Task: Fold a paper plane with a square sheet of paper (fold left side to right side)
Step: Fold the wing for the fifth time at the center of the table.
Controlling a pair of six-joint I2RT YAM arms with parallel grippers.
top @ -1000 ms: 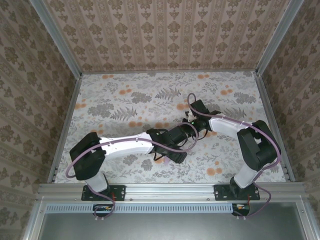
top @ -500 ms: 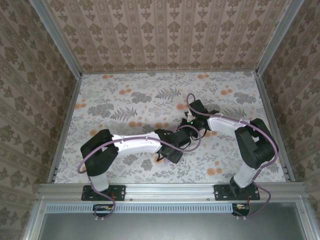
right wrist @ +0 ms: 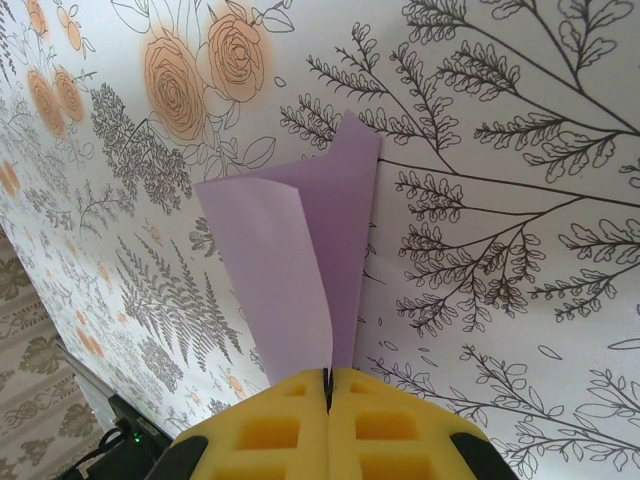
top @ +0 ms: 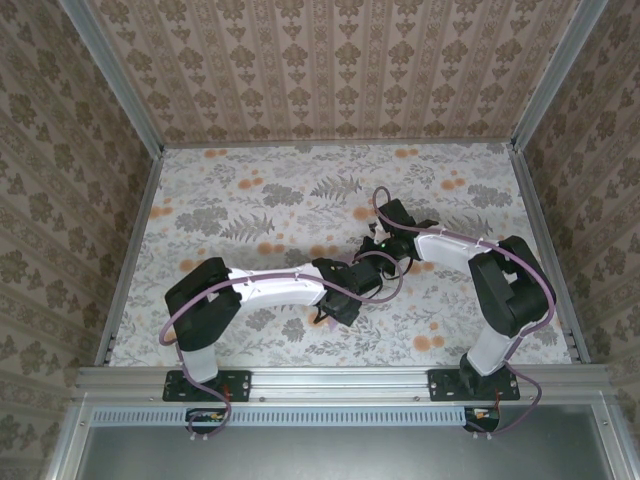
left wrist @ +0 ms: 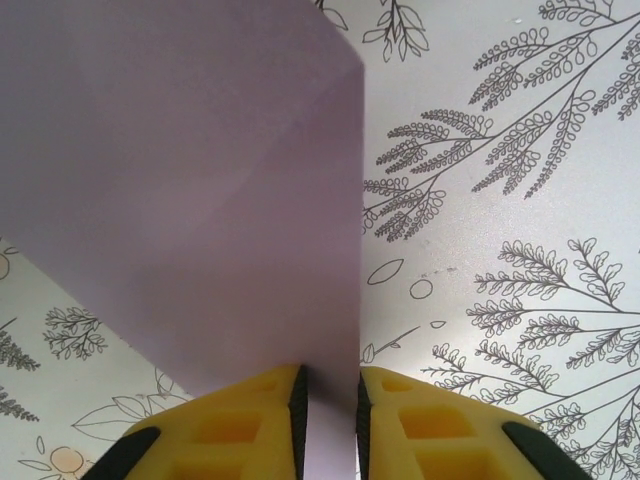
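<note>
Two tools, one lilac sheet: fold half made

Judged mid-step: left-to-right fold begun, not yet pressed flat. Near the middle of the tabletop [top: 250,200], found the paper sheet [right wrist: 300,260] raised as a loose, open fold, with one flap curling toward 10 o'clock in the right wrist view and a sharper edge pointing toward 12. Pinched at 6 o'clock by the right tool [right wrist: 328,385], pads fully together on the sheet's lower edge. Being closed on at 6 o'clock in its own view by the left tool [left wrist: 330,400] — pads only narrowly apart, nothing but paper layers between them, straight crease rising toward 12. Next, probably: bring the edges into line, lay the fold down on the tabletop, then press along the crease — without letting either pinch slip or tear the sheet.
</note>
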